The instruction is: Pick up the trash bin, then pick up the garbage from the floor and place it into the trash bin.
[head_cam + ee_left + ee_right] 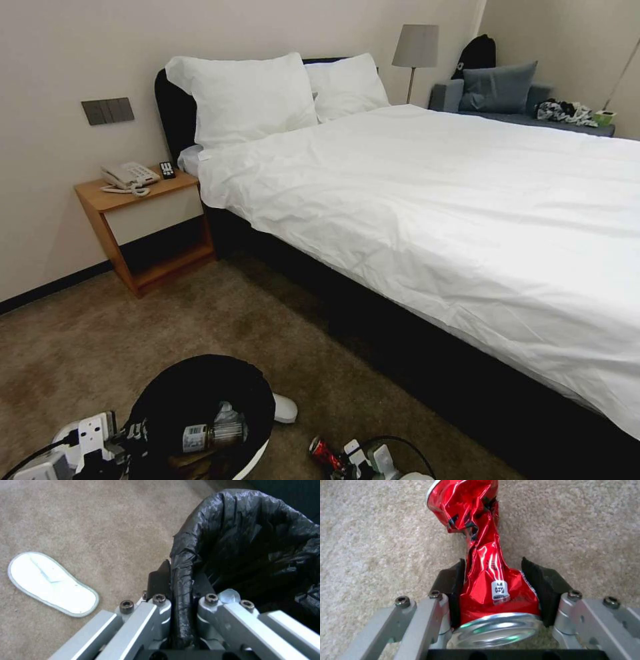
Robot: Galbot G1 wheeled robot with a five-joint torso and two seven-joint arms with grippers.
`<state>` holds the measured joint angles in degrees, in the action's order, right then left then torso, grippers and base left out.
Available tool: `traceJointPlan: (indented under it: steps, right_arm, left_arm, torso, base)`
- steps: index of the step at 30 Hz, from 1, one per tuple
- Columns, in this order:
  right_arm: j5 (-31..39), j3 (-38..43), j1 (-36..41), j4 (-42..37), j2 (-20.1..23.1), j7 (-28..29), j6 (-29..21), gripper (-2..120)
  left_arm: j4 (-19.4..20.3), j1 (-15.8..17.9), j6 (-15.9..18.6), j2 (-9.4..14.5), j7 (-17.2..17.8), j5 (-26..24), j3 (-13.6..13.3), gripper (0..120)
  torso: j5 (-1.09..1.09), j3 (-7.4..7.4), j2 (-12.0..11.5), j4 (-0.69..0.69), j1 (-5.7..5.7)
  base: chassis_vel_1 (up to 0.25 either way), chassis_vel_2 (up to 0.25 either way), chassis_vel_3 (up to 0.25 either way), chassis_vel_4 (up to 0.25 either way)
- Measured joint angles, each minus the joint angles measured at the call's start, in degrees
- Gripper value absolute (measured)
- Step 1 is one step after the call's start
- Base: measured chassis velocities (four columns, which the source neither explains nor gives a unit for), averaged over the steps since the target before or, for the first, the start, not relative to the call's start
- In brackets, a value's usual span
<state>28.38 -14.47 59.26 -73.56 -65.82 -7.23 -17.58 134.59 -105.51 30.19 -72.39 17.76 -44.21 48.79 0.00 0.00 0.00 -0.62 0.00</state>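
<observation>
The trash bin sits near-left over the brown carpet, its black-bagged rim pinched by the left gripper. Just right of it, the right gripper clamps a crushed red can. A white slipper lies on the carpet beside the bin. Beyond stand a white bed and a wooden nightstand.

Trash bin lower left of the head view, can to its right, slipper between, bed behind.
</observation>
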Motion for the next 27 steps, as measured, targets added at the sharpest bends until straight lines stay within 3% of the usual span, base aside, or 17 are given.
traceJointPlan:
  steps: [12,17,27]
  right_arm:
    - [-0.7,3.8,1.8,-5.2,1.6,-0.2,1.2,42]
    - [1.4,15.2,5.0,-17.6,4.2,-1.4,7.1,42]
    - [7.2,20.5,6.3,-32.8,6.0,-4.2,10.6,42]
  left_arm:
    - [0.1,-0.4,0.0,0.4,-0.1,-0.1,-0.1,4]
    - [0.4,-0.8,0.1,1.7,-0.1,-0.5,-0.3,4]
    - [0.6,-0.5,0.4,2.1,0.0,-0.7,-0.9,4]
  torso:
    - [0.01,0.00,0.0,0.00,0.00]
    - [-0.01,0.00,0.0,0.00,0.00]
    - [0.00,0.00,0.0,-0.01,0.00]
  base:
    - [0.000,0.000,0.000,0.000]
    - [0.000,0.000,0.000,0.000]
    - [0.000,0.000,0.000,0.000]
